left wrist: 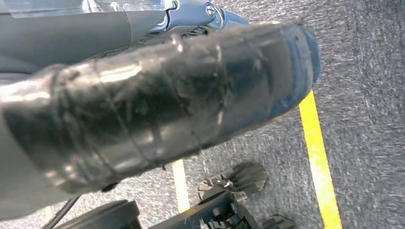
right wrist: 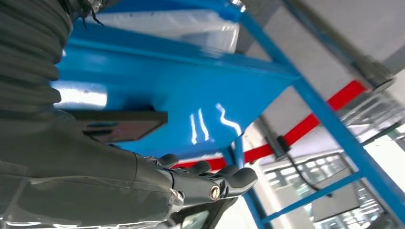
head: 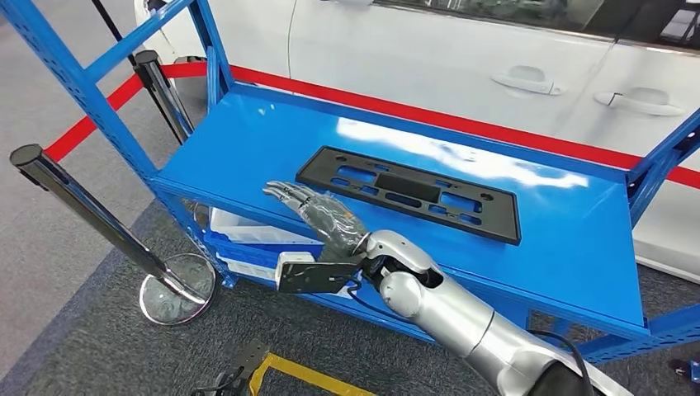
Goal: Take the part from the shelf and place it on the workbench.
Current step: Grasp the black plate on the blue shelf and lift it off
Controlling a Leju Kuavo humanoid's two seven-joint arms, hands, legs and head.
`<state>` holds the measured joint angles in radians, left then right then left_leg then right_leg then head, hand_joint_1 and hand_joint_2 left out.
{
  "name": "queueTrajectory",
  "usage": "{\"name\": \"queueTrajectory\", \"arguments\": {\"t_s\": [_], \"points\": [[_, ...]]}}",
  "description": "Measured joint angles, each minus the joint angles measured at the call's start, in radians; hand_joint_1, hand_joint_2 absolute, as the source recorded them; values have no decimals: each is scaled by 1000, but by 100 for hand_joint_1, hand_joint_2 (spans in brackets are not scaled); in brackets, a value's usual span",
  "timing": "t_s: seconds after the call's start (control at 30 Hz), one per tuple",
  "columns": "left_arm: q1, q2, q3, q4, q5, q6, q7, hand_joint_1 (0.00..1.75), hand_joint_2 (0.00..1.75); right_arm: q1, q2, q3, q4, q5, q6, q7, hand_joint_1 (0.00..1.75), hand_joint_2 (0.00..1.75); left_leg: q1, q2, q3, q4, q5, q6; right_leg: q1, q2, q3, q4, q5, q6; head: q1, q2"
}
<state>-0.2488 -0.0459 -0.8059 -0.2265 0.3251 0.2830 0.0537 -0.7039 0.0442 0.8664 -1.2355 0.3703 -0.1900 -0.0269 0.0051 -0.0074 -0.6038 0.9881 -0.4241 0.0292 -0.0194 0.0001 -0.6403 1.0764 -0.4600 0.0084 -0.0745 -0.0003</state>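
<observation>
The part (head: 410, 192) is a flat black rectangular frame with slots, lying on the top board of the blue shelf (head: 248, 140). My right hand (head: 322, 214) reaches in over the shelf's front edge, just left of the part's near-left corner. Its fingers are stretched out flat and hold nothing. In the right wrist view the hand (right wrist: 143, 181) hovers beside a corner of the part (right wrist: 119, 125), apart from it. My left hand (left wrist: 157, 105) hangs over the grey floor, a dark taped bulk, and I cannot make out its fingers.
A chrome stanchion post (head: 91, 216) with a round base (head: 176, 289) stands left of the shelf, holding a red belt (head: 91, 120). A white car (head: 495, 58) stands behind. White bins (head: 248, 227) sit on the lower shelf. Blue uprights (head: 74, 78) frame the corners.
</observation>
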Motion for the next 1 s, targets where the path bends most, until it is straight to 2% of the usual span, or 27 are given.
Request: {"name": "queueTrajectory", "arguments": {"t_s": [0.1, 0.13, 0.17, 0.2, 0.23, 0.27, 0.33, 0.43, 0.5, 0.53, 0.6, 0.63, 0.67, 0.7, 0.77, 0.8, 0.83, 0.87, 0.93, 1.0], "points": [[-7, -5, -5, 0, -5, -7, 5, 0, 0, -46, 29, 8, 115, 41, -31, 14, 0, 175, -3, 2, 1, -3, 3, 11, 4, -1, -84, 177, -81, -3, 2, 0], [-8, -7, -6, 0, -7, -9, 5, 0, 0, -56, 37, 10, 152, 55, -41, 20, 0, 175, -4, 1, 0, -1, 2, 13, 4, -1, -107, 222, -91, -3, 2, 0], [-8, -8, -7, 0, -8, -11, 6, 0, 0, -64, 45, 12, 188, 70, -52, 25, 0, 175, -5, 1, 0, 2, -1, 13, 4, -1, -114, 232, -82, -4, 2, 0], [-8, -8, -8, 0, -9, -12, 6, 0, 0, -74, 52, 14, 223, 84, -64, 31, 0, 175, -5, 0, 0, 7, -3, 13, 4, -1, -103, 205, -56, -5, 2, 0], [-8, -9, -8, 0, -10, -13, 6, 0, 0, -87, 60, 15, 255, 97, -78, 36, 0, 175, -5, -1, 0, 14, -8, 11, 3, -1, -75, 145, -19, -7, 2, 0], [-9, -10, -9, 0, -11, -15, 6, 0, 0, -103, 67, 16, 287, 111, -92, 43, 0, 175, -6, -1, -2, 21, -13, 8, 4, -1, -45, 81, 6, -10, 2, 0], [-12, -12, -10, 0, -11, -18, 6, 0, 0, -137, 83, 16, 344, 135, -118, 56, 0, 175, -9, -1, -11, 37, -21, -1, 7, 0, -5, -4, 29, -15, 0, 0], [-14, -14, -14, 0, -11, -22, 4, 0, 0, -170, 97, 16, 423, 161, -141, 77, 0, 175, -9, -1, -18, 40, -23, -12, 8, 3, -1, -19, 27, -24, 0, 0], [-14, -14, -16, 0, -11, -22, 4, 0, 0, -189, 104, 16, 469, 172, -150, 91, 0, 175, -7, 1, -31, 70, -45, -23, 2, 4, 2, -26, 31, -31, -3, 0], [-14, -14, -18, 0, -11, -22, 4, 0, 0, -199, 108, 16, 490, 175, -152, 97, 0, 175, -5, 1, -51, 113, -68, -31, -1, 3, 3, -28, 32, -33, -4, 0], [-14, -14, -21, 0, -10, -22, 4, 0, 0, -215, 112, 16, 528, 183, -155, 106, 0, 175, 1, 2, -110, 237, -123, -42, -2, 3, 3, -29, 32, -35, -7, 0], [-14, -14, -23, 0, -10, -22, 4, 0, 0, -219, 113, 16, 546, 188, -156, 114, 0, 175, 4, 2, -137, 287, -137, -46, -2, 3, 4, -29, 32, -36, -6, 0], [-12, -14, -24, 0, -10, -22, 4, 0, 0, -221, 114, 16, 562, 194, -158, 123, 0, 175, 6, 2, -150, 307, -134, -48, -3, 3, 4, -29, 32, -36, -7, 0], [-11, -14, -25, 0, -10, -21, 3, 0, 0, -222, 114, 16, 577, 202, -161, 134, 0, 175, 8, 2, -144, 288, -111, -48, -3, 4, 5, -28, 31, -35, -6, 0], [-11, -14, -25, 0, -9, -19, 1, 0, 0, -230, 114, 16, 601, 216, -166, 155, 0, 175, 9, 2, -89, 161, -39, -46, -6, 6, 8, -29, 29, -32, -7, 0], [-12, -15, -25, 0, -9, -18, 0, 0, 0, -237, 114, 16, 613, 222, -168, 163, 0, 175, 7, 2, -57, 96, -16, -43, -6, 8, 9, -30, 29, -28, -7, 0], [-13, -15, -26, 0, -8, -17, -1, 0, 0, -244, 113, 16, 625, 225, -168, 169, 0, 175, 4, 1, -36, 52, -4, -39, -5, 10, 9, -32, 29, -23, -6, 0], [-12, -15, -27, 0, -7, -15, -2, 0, 0, -250, 112, 16, 635, 227, -168, 173, 0, 175, 1, 0, -25, 31, -4, -34, -5, 11, 10, -34, 31, -17, -6, 0], [-11, -15, -27, 0, -6, -14, -4, 0, 0, -255, 109, 16, 653, 232, -166, 179, 0, 175, -1, -1, -20, 24, -3, -22, -4, 12, 12, -42, 34, -3, -5, 0], [-10, -17, -27, 0, -7, -14, -5, 0, 0, -258, 105, 16, 667, 237, -164, 186, 0, 175, 1, 2, -13, 12, 2, -7, -3, 10, 6, -24, 18, 5, -4, 0]]}}
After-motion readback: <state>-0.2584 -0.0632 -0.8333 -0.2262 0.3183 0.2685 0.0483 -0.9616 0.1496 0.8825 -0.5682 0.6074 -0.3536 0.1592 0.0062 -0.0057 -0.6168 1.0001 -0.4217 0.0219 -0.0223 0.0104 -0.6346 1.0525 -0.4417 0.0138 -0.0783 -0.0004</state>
